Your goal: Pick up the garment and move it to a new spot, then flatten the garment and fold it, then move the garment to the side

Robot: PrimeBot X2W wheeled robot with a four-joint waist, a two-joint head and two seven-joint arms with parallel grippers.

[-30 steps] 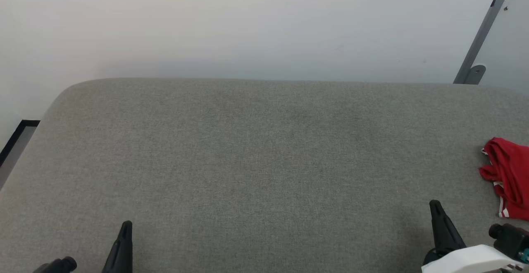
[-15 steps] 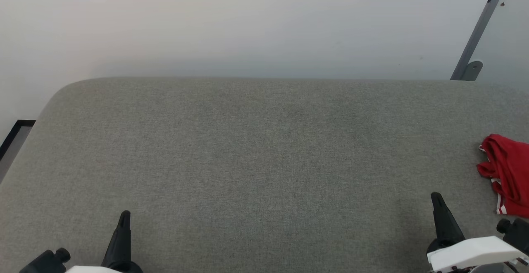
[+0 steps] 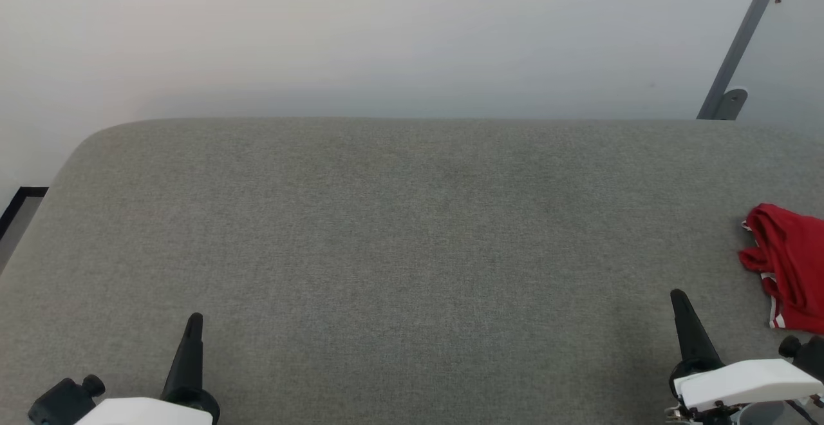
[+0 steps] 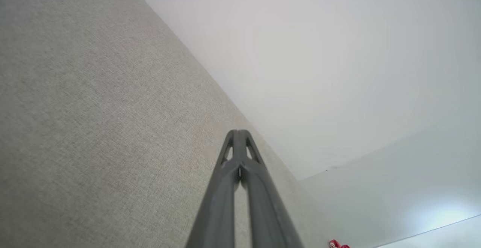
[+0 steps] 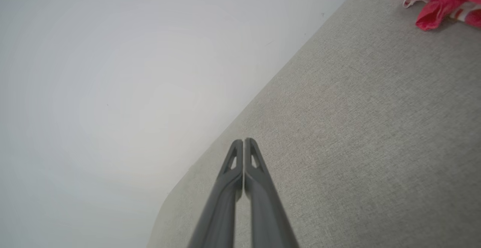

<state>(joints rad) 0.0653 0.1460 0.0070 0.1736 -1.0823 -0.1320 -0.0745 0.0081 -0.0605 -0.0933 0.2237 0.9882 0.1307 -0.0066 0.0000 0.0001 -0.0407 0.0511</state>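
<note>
A wide counter [image 3: 386,232] covered in grey woven fabric was seen across the head view. Its far edge was set along a pale wall [image 3: 386,38], and its far left corner was rounded. Beyond that corner a dark-edged strip of floor [image 3: 19,209] was visible. A broad stretch of open grey fabric was seen between the two tools. A slanted grey metal bar [image 3: 740,38] was fixed to the wall past the far right of the counter.

The garment [image 3: 788,264] was found at the right side of the counter, cut off by the picture's edge. It lay beyond and to the right of the right tool [image 3: 677,296], apart from it. It was bunched into a crumpled red heap, with white-and-red striped trim shown at its near end; no print could be read. Its visible long axis was laid from far to near.

The fingers of the right tool were pressed together, with nothing between them. The left tool [image 3: 194,319] was likewise closed on itself over the near left of the counter, well apart from the garment.
</note>
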